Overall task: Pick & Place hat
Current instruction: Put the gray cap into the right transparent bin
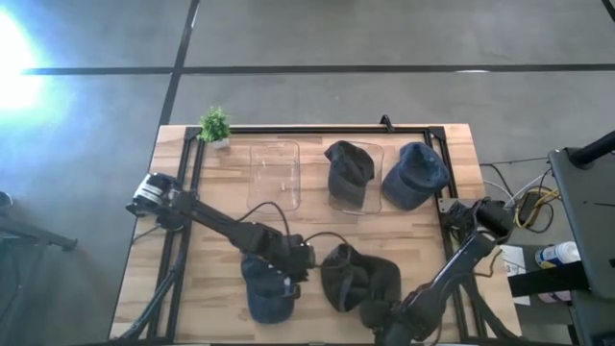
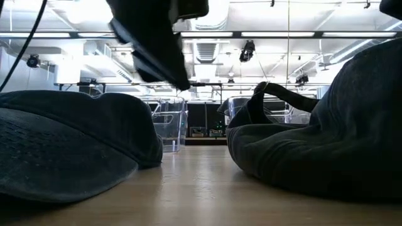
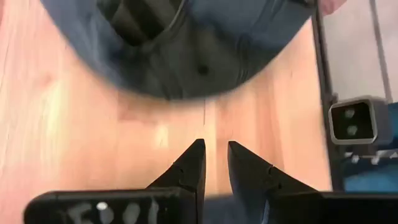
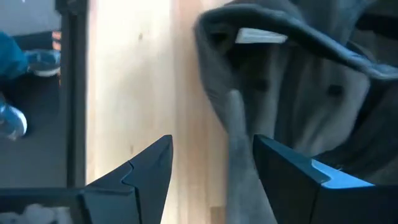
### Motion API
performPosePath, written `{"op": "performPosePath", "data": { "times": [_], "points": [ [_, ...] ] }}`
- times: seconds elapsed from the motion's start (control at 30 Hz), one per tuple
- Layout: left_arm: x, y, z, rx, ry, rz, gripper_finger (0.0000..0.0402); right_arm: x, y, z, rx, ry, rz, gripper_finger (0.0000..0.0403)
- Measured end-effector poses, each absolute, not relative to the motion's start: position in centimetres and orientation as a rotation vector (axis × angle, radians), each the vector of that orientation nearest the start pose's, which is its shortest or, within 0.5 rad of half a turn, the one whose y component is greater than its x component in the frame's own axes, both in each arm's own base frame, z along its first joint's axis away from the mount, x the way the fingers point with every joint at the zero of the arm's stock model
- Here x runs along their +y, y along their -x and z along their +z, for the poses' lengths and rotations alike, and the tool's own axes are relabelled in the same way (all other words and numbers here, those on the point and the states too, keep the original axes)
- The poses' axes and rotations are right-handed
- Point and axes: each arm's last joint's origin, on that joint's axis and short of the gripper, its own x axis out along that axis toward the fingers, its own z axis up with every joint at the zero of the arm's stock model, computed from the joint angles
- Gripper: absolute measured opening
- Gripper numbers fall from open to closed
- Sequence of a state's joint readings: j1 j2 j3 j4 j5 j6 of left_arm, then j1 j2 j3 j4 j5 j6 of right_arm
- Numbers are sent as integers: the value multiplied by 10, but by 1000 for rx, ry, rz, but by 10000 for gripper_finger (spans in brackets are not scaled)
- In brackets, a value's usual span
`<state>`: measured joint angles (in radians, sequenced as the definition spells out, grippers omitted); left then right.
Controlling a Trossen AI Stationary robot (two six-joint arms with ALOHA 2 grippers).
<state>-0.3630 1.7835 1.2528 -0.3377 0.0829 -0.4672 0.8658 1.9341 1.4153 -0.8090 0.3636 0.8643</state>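
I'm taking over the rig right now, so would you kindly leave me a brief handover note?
Left gripper: narrow gap, empty, beside the blue hat at the near edge.
Right gripper: open, empty, at the dark hat near front centre.
One dark hat sits in a clear bin; the other clear bin is empty. Another blue hat lies beside the bins.
Left: pick and place the loose hats.

From table height I see a dark hat [image 2: 69, 144] lying flat on the wooden tabletop [image 2: 195, 188] at its near edge, and a second dark hat [image 2: 326, 150] bulking up beside it with its strap [image 2: 276, 91] arched upward. Between them, farther back, stand two clear plastic bins [image 2: 169, 125]. A dark arm [image 2: 154, 37] hangs in from above the first hat.
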Motion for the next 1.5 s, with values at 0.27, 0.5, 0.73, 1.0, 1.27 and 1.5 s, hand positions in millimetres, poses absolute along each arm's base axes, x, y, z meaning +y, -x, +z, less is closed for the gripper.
{"op": "performPosePath", "data": {
  "times": [0.27,0.5,0.73,1.0,1.27,1.5],
  "points": [
    [-130,-330,209,931,306,-161,62,294,-270,206,1168,136,-87,219],
    [-129,-325,206,894,316,-171,62,288,-292,238,1065,266,-84,219],
    [-130,-326,206,877,311,-182,62,270,-324,229,1058,290,79,219],
    [-131,-325,206,874,290,-194,62,259,-326,213,1199,224,216,219],
    [-134,-324,206,867,257,-201,62,261,-320,202,1209,289,260,219],
    [-134,-325,206,865,258,-202,62,260,-313,185,1228,316,268,219]
  ]
}}
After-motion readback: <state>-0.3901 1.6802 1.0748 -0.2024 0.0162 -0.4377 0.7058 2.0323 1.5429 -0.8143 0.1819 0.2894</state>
